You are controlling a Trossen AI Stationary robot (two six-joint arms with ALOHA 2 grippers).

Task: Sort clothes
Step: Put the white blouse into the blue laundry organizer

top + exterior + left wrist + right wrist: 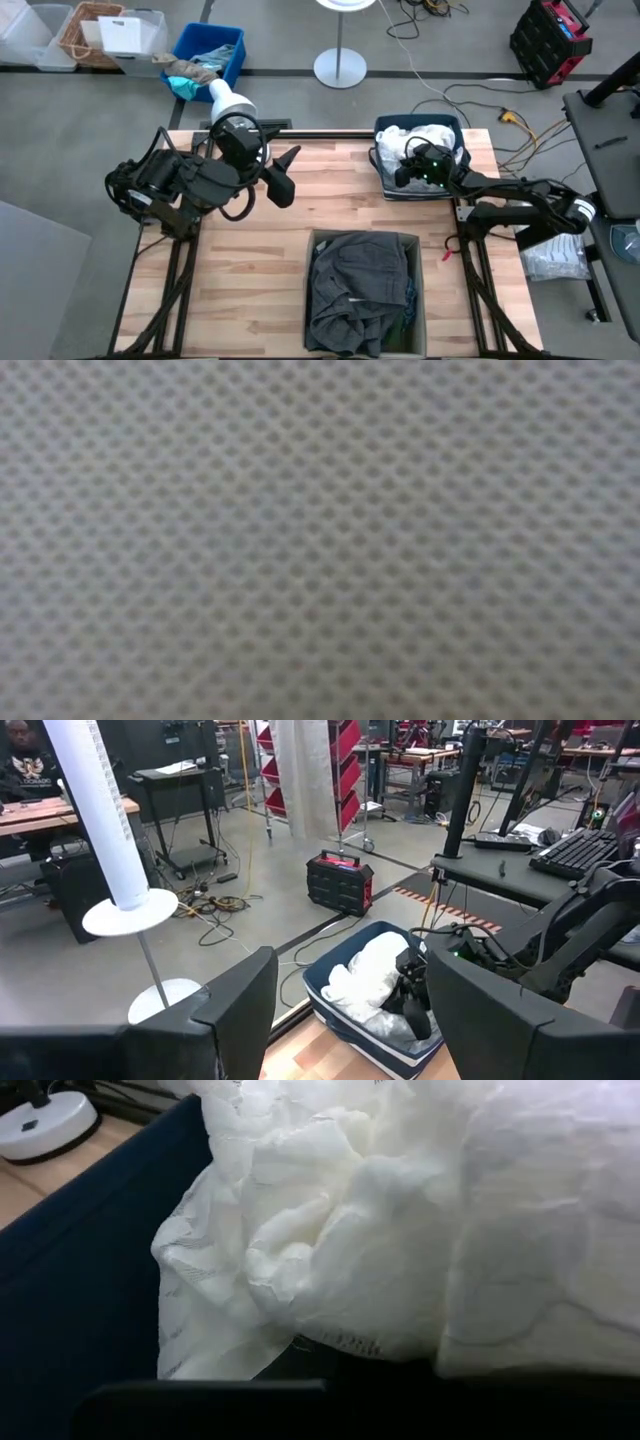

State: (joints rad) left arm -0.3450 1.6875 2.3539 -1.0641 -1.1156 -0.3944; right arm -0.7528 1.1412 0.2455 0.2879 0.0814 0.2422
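White clothes point(425, 140) lie heaped in a dark blue bin point(385, 190) at the table's far right; they also show in the left wrist view point(365, 982) and fill the right wrist view point(400, 1230). My right gripper point(410, 167) is down in this bin among the white clothes point(415, 1000). A charcoal grey garment point(358, 285) lies crumpled in a box point(418, 300) at the near middle, with a bit of dark green at its side. My left gripper point(287, 175) is open and empty above the table's far left, pointing toward the bin.
On the floor beyond the table stand a blue bin with teal and tan rags point(205, 62), a wicker basket point(90, 30), clear tubs and a lamp base point(340, 68). Bare wood point(240, 280) lies left of the box. Grey mesh point(320, 540) fills the low view.
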